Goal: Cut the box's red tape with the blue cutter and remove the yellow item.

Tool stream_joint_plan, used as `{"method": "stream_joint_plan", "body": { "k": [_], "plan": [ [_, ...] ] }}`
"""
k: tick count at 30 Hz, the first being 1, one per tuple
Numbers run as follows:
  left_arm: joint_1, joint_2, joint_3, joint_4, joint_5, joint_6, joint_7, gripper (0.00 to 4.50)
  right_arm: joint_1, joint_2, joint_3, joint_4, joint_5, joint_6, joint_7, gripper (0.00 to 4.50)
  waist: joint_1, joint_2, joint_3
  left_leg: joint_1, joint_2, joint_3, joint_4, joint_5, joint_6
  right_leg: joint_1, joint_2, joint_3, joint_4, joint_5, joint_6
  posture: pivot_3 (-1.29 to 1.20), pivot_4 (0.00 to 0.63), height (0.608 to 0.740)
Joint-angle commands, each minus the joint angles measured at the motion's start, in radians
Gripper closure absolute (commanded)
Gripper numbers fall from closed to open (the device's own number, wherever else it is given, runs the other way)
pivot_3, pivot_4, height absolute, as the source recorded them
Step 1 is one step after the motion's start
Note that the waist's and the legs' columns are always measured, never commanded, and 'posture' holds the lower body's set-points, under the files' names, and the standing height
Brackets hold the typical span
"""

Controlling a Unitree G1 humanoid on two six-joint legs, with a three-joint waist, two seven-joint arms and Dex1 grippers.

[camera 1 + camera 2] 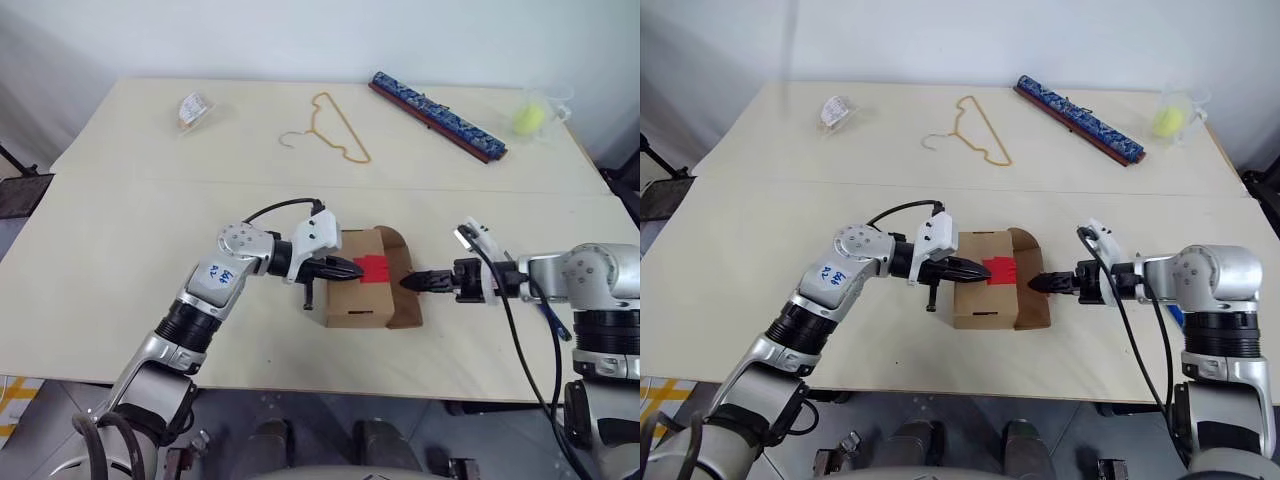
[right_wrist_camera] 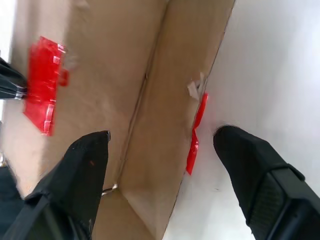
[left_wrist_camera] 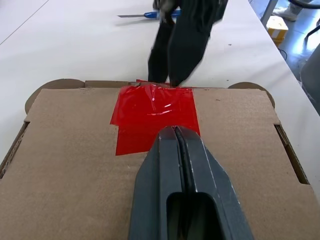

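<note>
Left eye view: my left gripper (image 1: 345, 267), fingers pressed together, lies on the red tape (image 1: 372, 268) atop the box (image 1: 358, 292) mid-table, while my right gripper (image 1: 412, 283), fingers spread, straddles its loose right flap. I judge the tape cut, since the blue cutter (image 3: 150, 15) lies aside; the toy stays hidden. Bare table surrounds the box.

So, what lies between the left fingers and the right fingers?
The box with its red tape lies between them, in the left eye view; left fingers rest shut on top, right fingers at its open flap.
</note>
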Motion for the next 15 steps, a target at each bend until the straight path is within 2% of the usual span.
{"method": "stream_joint_plan", "body": {
  "k": [1,3,7,15],
  "plan": [
    [0.025,0.017,-0.008,-0.004,0.029,0.017,0.004,4.50,-0.013,0.009,0.035,0.028,0.000,-0.033,0.028,1.01,-0.001,0.000,0.000,0.000,0.000,0.000,0.000,0.000,0.000,0.000,0.000,0.000,0.000,0.000,0.000,0.00,0.150,0.740],
    [0.025,0.019,-0.008,-0.007,0.028,0.018,0.004,4.50,-0.018,0.011,0.055,0.040,-0.009,-0.053,0.033,1.43,-0.002,0.000,0.000,0.000,0.000,0.001,0.000,0.000,0.000,0.000,0.000,0.000,0.000,0.000,0.000,0.00,0.150,0.740],
    [0.025,0.022,-0.007,-0.012,0.027,0.022,0.004,4.50,-0.028,0.026,0.098,0.100,-0.035,-0.105,0.054,2.75,-0.003,0.000,0.000,0.000,0.000,0.001,0.000,0.000,0.000,0.000,0.000,0.000,0.000,0.000,0.000,0.00,0.150,0.740],
    [0.029,0.030,-0.005,-0.018,0.026,0.030,0.006,4.50,-0.058,0.075,0.161,0.128,-0.047,-0.134,0.100,2.75,-0.026,0.000,0.000,0.001,0.001,0.001,0.001,0.000,0.000,0.001,0.000,0.000,0.001,0.000,0.000,0.00,0.150,0.740]
  ]
}}
